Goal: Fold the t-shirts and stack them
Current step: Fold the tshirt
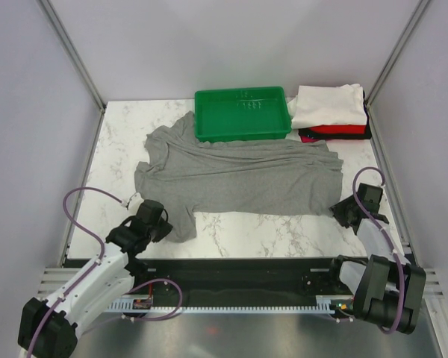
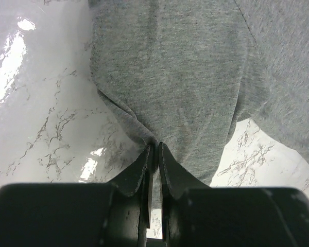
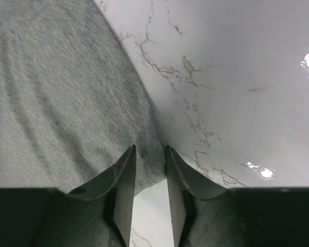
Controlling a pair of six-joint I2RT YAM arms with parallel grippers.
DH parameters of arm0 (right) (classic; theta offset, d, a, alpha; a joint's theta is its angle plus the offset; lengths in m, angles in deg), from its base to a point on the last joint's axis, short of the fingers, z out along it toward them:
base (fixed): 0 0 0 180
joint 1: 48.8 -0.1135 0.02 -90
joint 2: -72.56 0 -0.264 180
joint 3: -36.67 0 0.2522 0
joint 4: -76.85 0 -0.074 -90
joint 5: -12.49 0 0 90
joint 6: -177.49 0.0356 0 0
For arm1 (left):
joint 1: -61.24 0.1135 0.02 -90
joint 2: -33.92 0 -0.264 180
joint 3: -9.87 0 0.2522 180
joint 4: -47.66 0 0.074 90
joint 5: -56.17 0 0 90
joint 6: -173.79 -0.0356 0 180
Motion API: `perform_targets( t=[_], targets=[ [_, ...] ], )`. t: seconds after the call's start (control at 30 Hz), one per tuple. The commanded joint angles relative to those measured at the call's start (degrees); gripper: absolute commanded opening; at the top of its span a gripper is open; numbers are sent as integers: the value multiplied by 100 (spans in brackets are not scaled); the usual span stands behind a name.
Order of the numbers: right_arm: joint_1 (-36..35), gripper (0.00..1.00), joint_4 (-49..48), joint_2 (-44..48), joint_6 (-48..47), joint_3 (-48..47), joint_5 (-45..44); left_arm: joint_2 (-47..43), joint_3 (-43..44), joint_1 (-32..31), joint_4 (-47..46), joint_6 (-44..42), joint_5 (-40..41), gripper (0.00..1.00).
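Spread grey shirt (image 1: 239, 175) — left gripper (image 2: 155, 145) clamped on sleeve; right gripper (image 3: 150, 148) slightly apart at hem.

Legible text, labels, brands, numbers, signs: none in any of the three views. The rectangular green plastic tray (image 1: 242, 136) carries a faint raised marking inside, near its far edge, which is too small to read.
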Motion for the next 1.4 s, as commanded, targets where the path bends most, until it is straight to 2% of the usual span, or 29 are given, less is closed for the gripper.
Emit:
perform_targets(
  t=[0.0,0.03,0.17,0.23,0.43,0.67,0.87,1.07,1.17,1.3,1.37],
  targets=[
    [2,35,200,72,-10,196,74,-49,191,-29,-217,-180,297,14],
    [2,32,217,99,-19,205,65,-66,191,-20,-208,-180,288,14],
    [-7,5,218,152,-45,196,82,-154,217,-20,-208,-206,297,13],
    [2,0,235,134,-71,144,126,-233,287,-20,-112,-232,332,12],
    [2,0,709,397,-282,-233,127,-636,752,-20,475,-399,542,11],
    [63,0,2035,924,-555,-1261,73,-1279,1946,-20,1389,-777,815,11],
    [107,0,3361,1557,-582,-2264,-58,-1490,3027,-20,2146,-1111,1140,11],
    [116,0,3978,1865,-143,-2554,-146,-1482,4091,-20,2595,-1410,1334,10],
    [116,0,3927,1954,191,-2581,125,-1473,4434,-20,2727,-1524,1387,9],
    [81,0,3830,1569,10,-3395,574,-1411,4638,-20,2745,-1638,1474,9],
    [-77,0,4092,1488,-176,-3774,199,-1288,4691,-20,2745,-1682,1431,9]
  ],
)
